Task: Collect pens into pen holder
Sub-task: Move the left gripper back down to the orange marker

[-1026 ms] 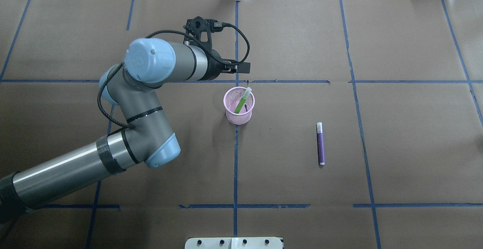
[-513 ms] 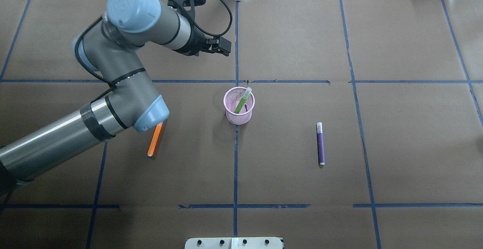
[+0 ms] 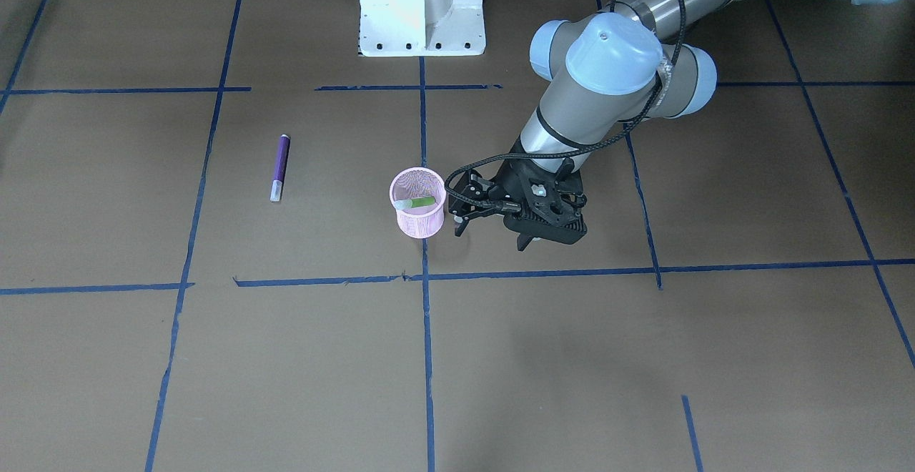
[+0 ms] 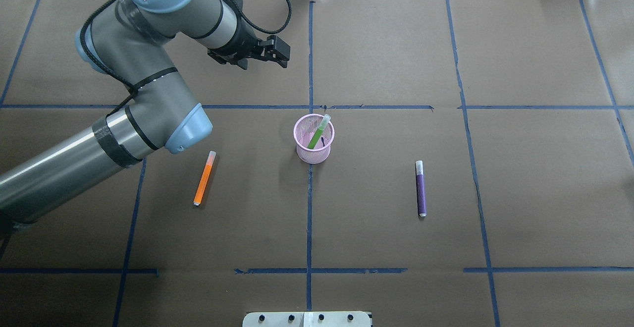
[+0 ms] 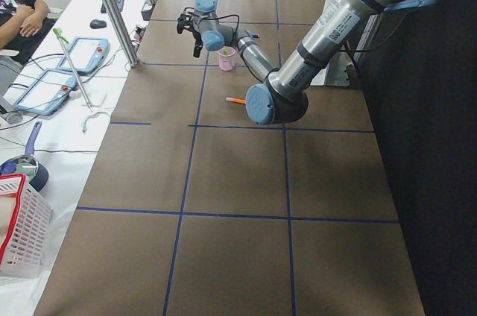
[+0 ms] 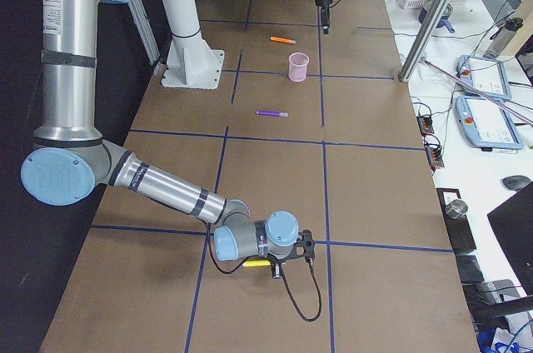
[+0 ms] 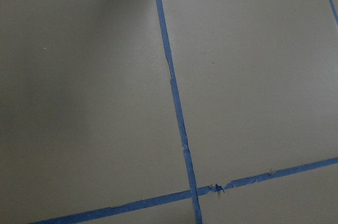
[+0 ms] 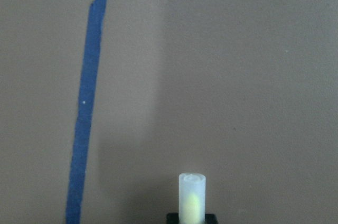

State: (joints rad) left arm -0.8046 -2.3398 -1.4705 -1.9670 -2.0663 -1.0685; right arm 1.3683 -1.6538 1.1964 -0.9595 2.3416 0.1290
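Observation:
The pink mesh pen holder (image 4: 314, 143) stands near the table's middle, and the green pen (image 4: 317, 134) leans inside it, cap end up. The orange pen (image 4: 204, 178) lies flat to the holder's left, and the purple pen (image 4: 420, 189) lies flat to its right. The front-facing view shows the holder (image 3: 417, 222) and the purple pen (image 3: 279, 166); my arm hides the orange pen there. My left gripper (image 4: 278, 54) is raised beyond the holder, open and empty (image 3: 492, 236). My right gripper (image 6: 306, 246) shows only in the side view; it is closing.
Blue tape lines (image 4: 309, 208) grid the brown paper table cover. The robot's white base (image 3: 422, 7) stands at the near edge. A pale-capped yellowish stick (image 8: 191, 197) pokes into the right wrist view. Tablets and baskets (image 6: 483, 78) lie off the table's far side.
My left arm has swung away from the holder toward the far left, uncovering the orange pen. The green pen stays in the holder; the purple pen has not moved.

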